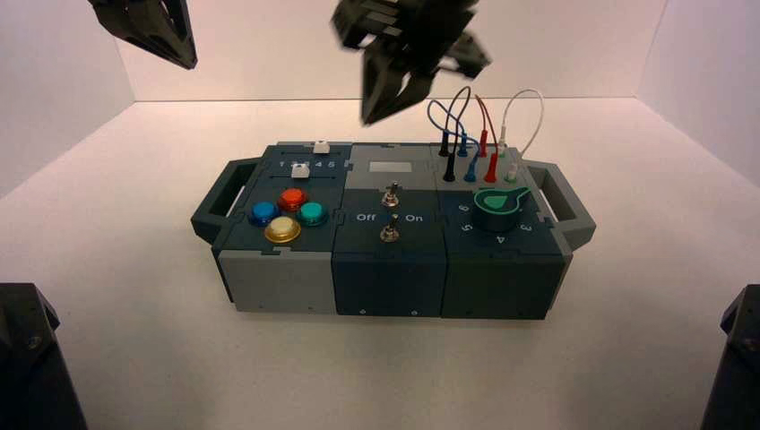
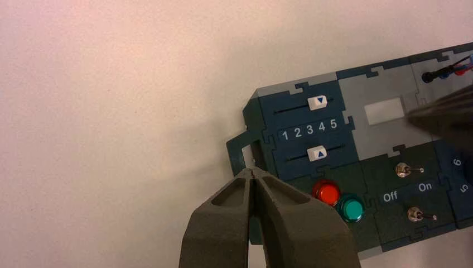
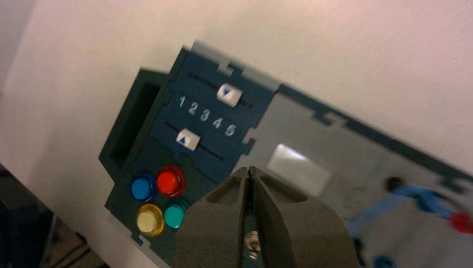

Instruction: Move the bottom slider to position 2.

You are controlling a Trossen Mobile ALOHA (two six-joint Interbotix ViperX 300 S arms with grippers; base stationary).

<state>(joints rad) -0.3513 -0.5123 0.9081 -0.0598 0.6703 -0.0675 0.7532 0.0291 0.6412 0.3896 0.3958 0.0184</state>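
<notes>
Approaching: right gripper [image 3: 249, 170], tips pressed together and empty, hovers above the grey panel, right of the bottom slider [image 3: 188, 139], which needs nudging to position 2 [image 3: 193, 109].

Dark blue-grey matt plastic box [image 1: 390, 269]; glossy translucent round red button [image 2: 326, 192]; shiny metal toggle switch [image 2: 401, 170]; smooth white plastic bottom slider [image 2: 317, 153]; matt pale counter [image 1: 376, 367].
</notes>
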